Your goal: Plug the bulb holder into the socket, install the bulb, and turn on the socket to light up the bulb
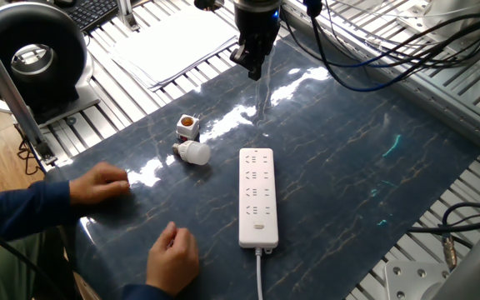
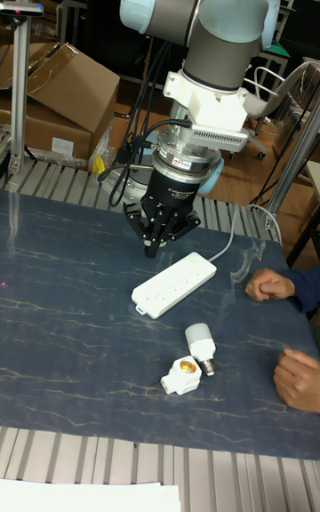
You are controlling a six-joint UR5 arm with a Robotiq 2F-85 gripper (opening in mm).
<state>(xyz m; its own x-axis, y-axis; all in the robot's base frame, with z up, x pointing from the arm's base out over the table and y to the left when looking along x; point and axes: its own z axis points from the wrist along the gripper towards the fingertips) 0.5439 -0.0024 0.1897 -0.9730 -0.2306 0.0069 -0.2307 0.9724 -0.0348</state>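
Dark marbled table, socket central, gripper pressed together near far edge, hands at near edge.

I'm looking at a dark blue marbled table, glossy with glare, socket flat near centre, bulb on its side at its 10 o'clock, bulb holder just beyond, two hands resting at 8 o'clock

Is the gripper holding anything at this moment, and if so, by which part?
Nothing is held. The gripper hangs above the table with no object in it; the bulb holder, bulb and socket all lie on the table, apart from it.
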